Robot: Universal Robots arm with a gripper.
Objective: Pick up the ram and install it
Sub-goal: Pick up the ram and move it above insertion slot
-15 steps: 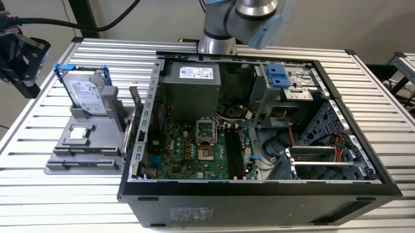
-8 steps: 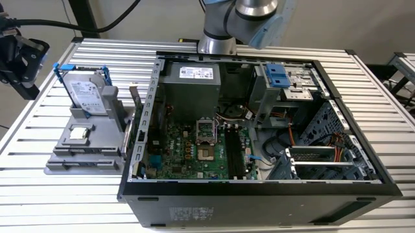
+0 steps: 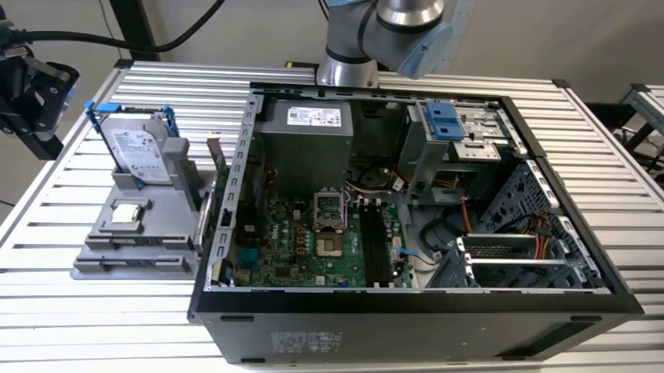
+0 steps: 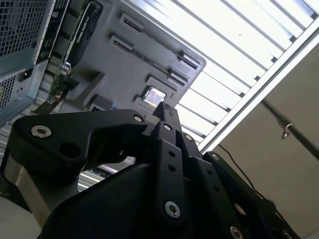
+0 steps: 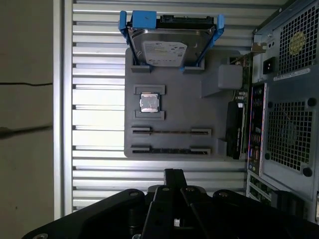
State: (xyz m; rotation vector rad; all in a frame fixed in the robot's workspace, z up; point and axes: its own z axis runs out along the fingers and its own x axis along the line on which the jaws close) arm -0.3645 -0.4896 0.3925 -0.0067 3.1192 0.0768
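Note:
The ram (image 5: 170, 149) stands on edge as a thin dark strip in the grey holder (image 5: 174, 109), in the slot closest to my gripper. A second similar strip (image 5: 170, 132) fills the neighbouring slot. My gripper (image 5: 172, 175) hangs well above the table just off the holder's ram end, its black fingers pressed together with nothing between them. The closed tips of the gripper (image 4: 167, 110) line up near the small square silver chip (image 4: 154, 94). In the motherboard, the long black memory slots (image 3: 372, 245) lie inside the open computer case (image 3: 415, 303).
A silver hard drive in a blue frame (image 5: 167, 45) stands at the holder's far end, and the square silver chip (image 5: 149, 101) sits mid-holder. The case's rear panel (image 5: 284, 99) rises beside the holder. The arm's black head (image 3: 33, 89) with its cable hangs at the exterior view's far left.

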